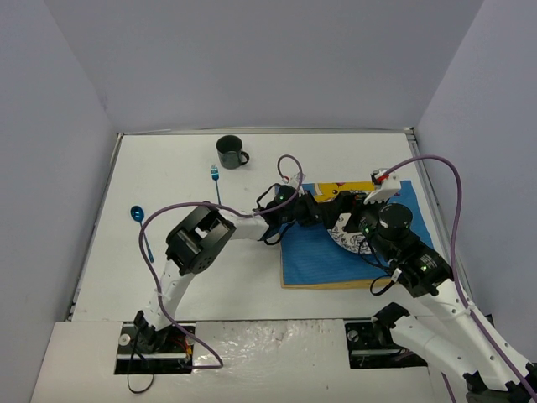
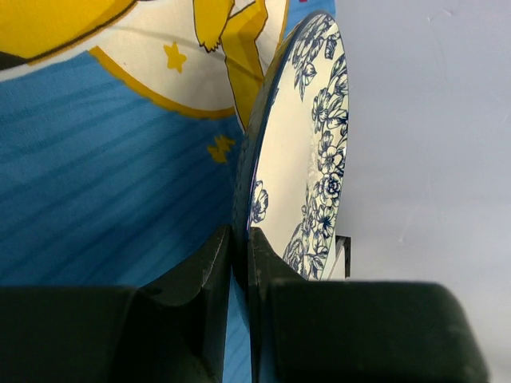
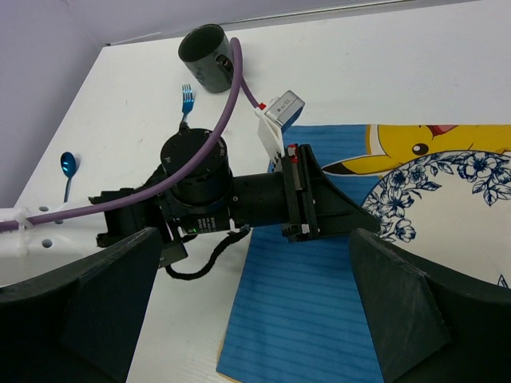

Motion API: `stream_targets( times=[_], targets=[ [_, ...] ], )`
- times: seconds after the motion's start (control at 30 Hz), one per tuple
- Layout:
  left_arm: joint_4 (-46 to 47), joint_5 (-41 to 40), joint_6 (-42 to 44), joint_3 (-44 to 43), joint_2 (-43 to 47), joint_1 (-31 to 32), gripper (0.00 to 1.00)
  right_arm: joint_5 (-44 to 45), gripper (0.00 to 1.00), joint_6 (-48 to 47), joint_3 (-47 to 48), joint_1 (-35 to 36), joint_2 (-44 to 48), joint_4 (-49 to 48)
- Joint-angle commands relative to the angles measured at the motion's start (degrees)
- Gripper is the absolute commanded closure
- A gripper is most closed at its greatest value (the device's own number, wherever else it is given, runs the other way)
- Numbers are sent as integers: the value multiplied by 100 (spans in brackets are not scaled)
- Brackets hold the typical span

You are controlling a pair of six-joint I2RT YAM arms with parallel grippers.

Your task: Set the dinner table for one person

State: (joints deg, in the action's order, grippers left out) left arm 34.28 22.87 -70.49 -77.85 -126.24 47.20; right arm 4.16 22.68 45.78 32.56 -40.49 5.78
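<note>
One mug (image 1: 229, 151), fork (image 1: 216, 178), plate (image 2: 299, 159), mat (image 1: 319, 260), spoon (image 1: 137, 213)?

Plain pale lilac-grey walls (image 1: 252, 59) stand on three sides, lit softly and evenly

My left fingers (image 2: 200, 283) look like matt black plastic. The plate (image 2: 307, 167) between them is glossy and glazed. Under the plate, the mat (image 2: 104, 199) is ribbed, matt cloth on a smooth white tabletop (image 1: 168, 176).

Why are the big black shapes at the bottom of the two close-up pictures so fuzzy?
Left wrist view: the left jaws sit too near the lens and blur, while the plate they pinch looks sharp. Right wrist view: the right jaws blur likewise, yet the mug and fork are crisp. Top view: even light, soft shadows.
</note>
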Motion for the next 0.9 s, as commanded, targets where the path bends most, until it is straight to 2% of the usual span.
stream_targets(
  times=[0.0, 0.37, 0.53, 0.63, 0.67, 0.87],
  targets=[
    [1376, 199, -328, -550, 270, 35, 100, -5, 0, 35, 67, -30, 65, -253],
    [1415, 183, -369, -651, -24, 35, 100, -29, 0, 44, -8, -30, 85, -244],
    [1439, 80, -463, -431, -34, 35, 99, 14, 0, 34, -25, -29, 111, -243],
    [1300, 6, -438, -301, 57, 35, 87, 15, 0, 17, -24, -21, 111, -235],
    [1251, -29, -417, -265, 103, 35, 87, 24, 0, 8, -8, -21, 120, -226],
    [411, -281, 118, -31, 604, 17, 49, 159, 0, -78, 56, -24, 129, -136]
  ],
)
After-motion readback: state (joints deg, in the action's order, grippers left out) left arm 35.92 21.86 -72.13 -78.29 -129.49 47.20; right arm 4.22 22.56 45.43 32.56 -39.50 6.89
